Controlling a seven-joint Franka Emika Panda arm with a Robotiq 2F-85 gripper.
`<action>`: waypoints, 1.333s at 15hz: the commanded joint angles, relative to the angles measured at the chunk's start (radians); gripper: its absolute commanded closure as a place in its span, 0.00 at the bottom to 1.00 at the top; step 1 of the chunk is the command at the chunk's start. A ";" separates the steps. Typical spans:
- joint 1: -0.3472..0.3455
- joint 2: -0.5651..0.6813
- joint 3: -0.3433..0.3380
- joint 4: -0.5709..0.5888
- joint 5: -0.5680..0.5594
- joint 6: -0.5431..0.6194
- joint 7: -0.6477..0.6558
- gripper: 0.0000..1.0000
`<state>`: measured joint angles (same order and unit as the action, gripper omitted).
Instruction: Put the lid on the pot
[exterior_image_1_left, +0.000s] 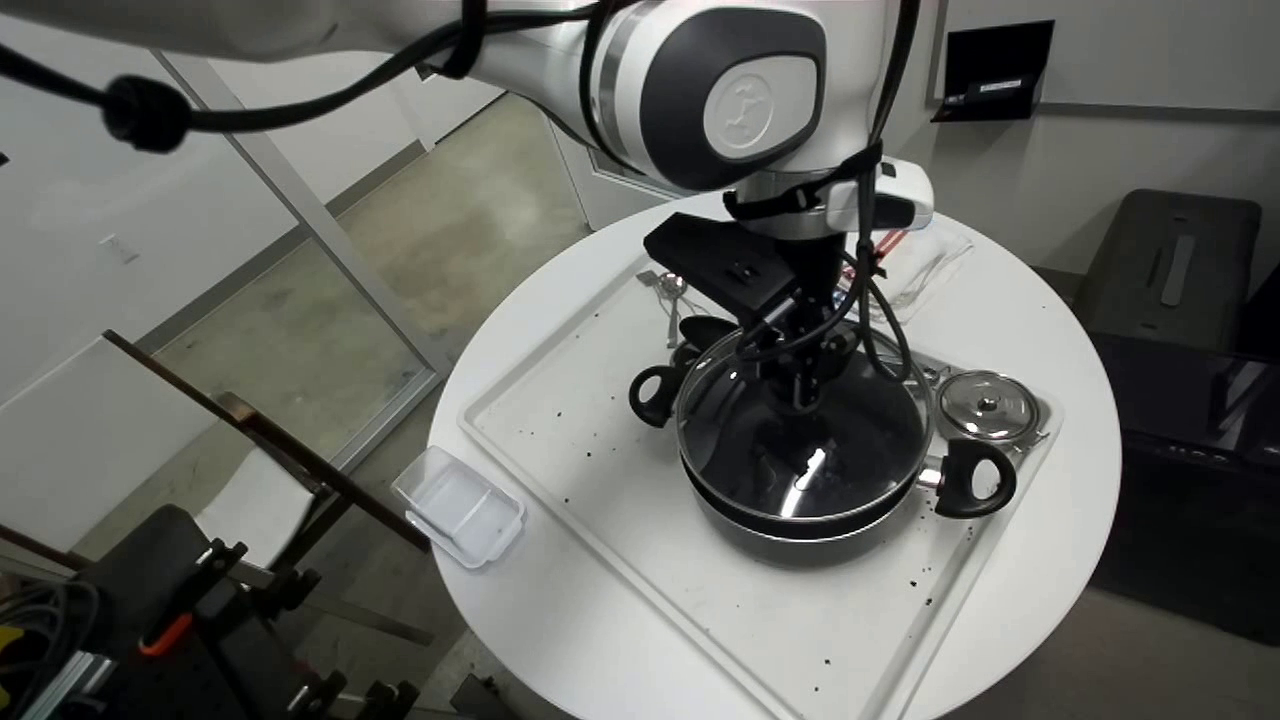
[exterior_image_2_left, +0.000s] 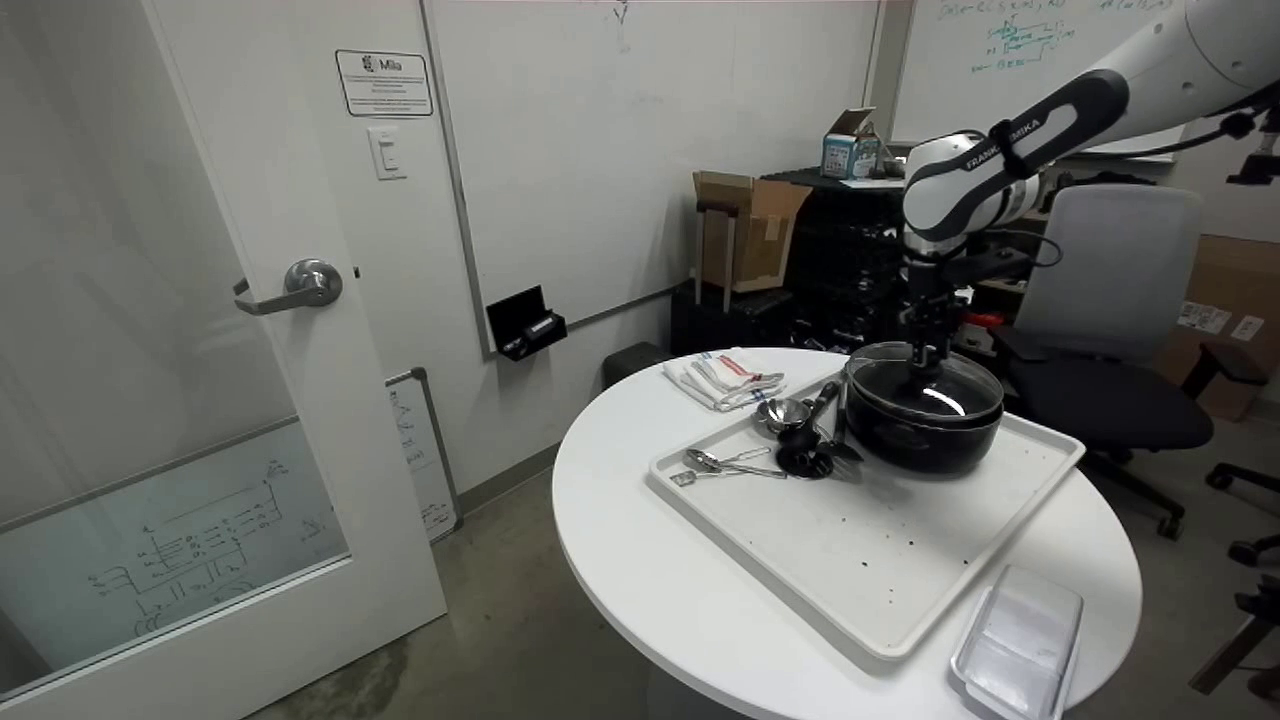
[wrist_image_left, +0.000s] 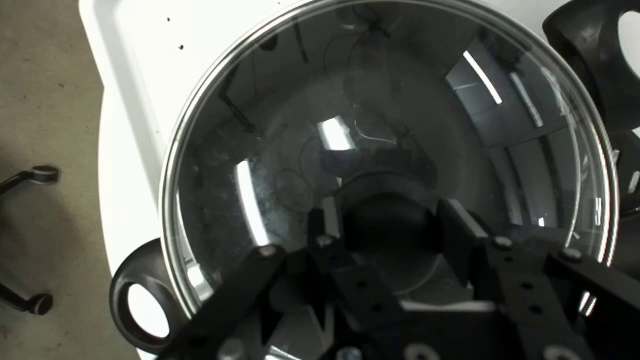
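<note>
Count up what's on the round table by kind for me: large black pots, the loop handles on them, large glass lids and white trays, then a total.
Large black pot: 1
Loop handles: 2
Large glass lid: 1
White tray: 1
Total: 5

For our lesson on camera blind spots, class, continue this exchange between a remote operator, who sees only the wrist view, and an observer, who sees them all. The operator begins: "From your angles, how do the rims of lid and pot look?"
Observer: In an exterior view, a dark band shows between the rim of the lid and that of the pot.
Operator: What lies outside my picture?
Observer: A striped cloth, on the table beside the tray.
Operator: Anything else off the tray?
Observer: Yes, a clear plastic container.
</note>
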<state>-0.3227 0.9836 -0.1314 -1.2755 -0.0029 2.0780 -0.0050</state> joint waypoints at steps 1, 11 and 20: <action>-0.012 0.040 -0.004 0.089 0.025 -0.062 0.010 0.75; -0.011 0.067 -0.001 0.102 0.020 -0.059 0.010 0.75; -0.006 0.045 0.006 0.068 0.022 -0.051 0.000 0.75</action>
<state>-0.3356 1.0413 -0.1301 -1.2168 -0.0029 2.0565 -0.0028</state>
